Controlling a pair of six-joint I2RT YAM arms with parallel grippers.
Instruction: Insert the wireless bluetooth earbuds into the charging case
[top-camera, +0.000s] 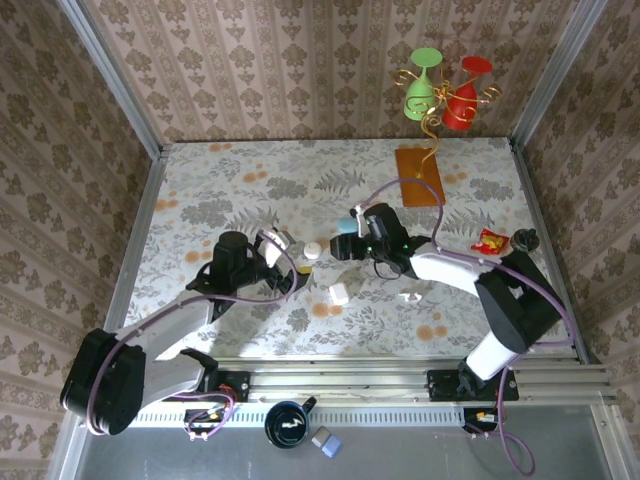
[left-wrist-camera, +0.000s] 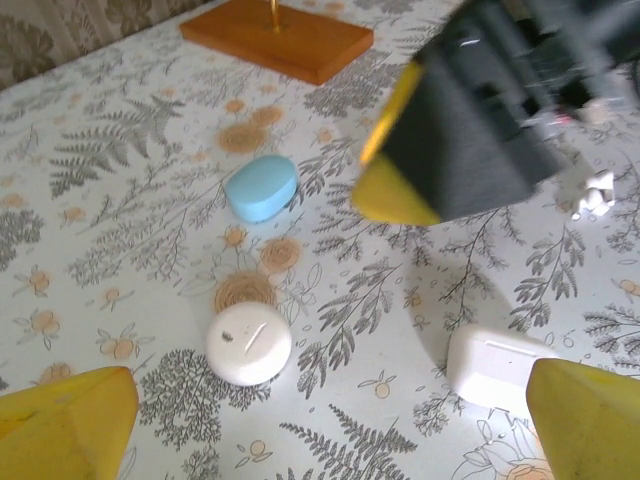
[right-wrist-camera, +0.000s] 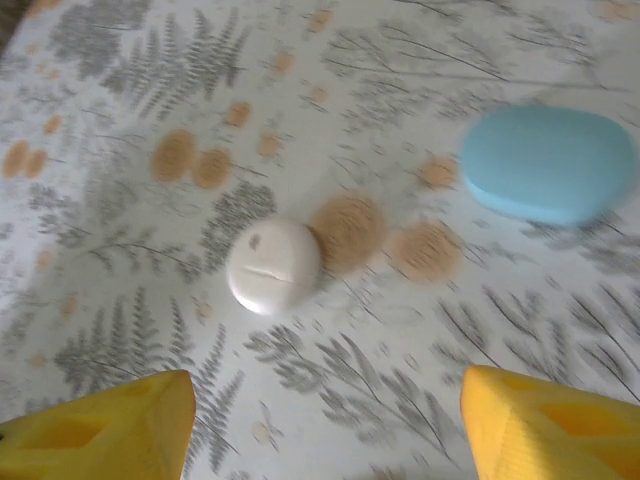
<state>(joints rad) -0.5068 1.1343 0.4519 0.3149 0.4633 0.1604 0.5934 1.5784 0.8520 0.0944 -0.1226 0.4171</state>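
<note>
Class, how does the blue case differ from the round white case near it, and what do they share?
Colour: the blue case is pale blue, the round white case off-white. Shape: the blue case is a long oval, the round white case nearly circular. Marks: the blue case looks plain; the round white case bears a thin line and a dark spot. Both lie shut on the table.

Smooth matt plastic round case (left-wrist-camera: 249, 343), glossy wooden base (left-wrist-camera: 277, 38).
</note>
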